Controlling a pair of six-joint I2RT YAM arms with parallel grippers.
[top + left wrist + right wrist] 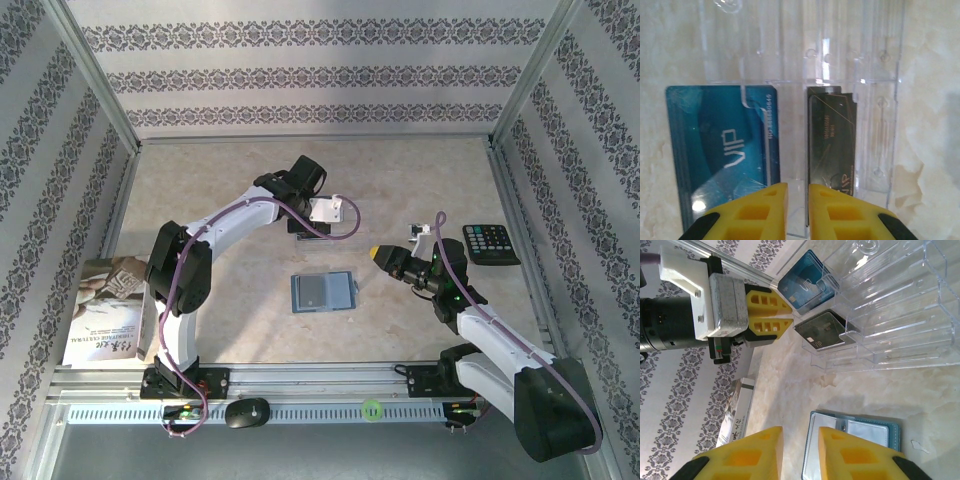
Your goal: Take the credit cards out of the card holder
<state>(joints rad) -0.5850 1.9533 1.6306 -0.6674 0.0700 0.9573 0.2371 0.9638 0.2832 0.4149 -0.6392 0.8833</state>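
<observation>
- Wallet, right wrist view: cut off by the frame edge at 6 o'clock. Its lower middle is hidden behind the right fingers. What its pockets hold cannot be told.
- Clear plastic rack: runs out of frame at 12 and 3 o'clock.
- Blue card, left wrist view: 5 o'clock corner covered by the left fingers; digits blurred.
- Dark card: 6 o'clock end covered; print unreadable.
- Book, top view: 3 o'clock edge behind the left arm; title too small.
- Calculator: key labels too small.
</observation>
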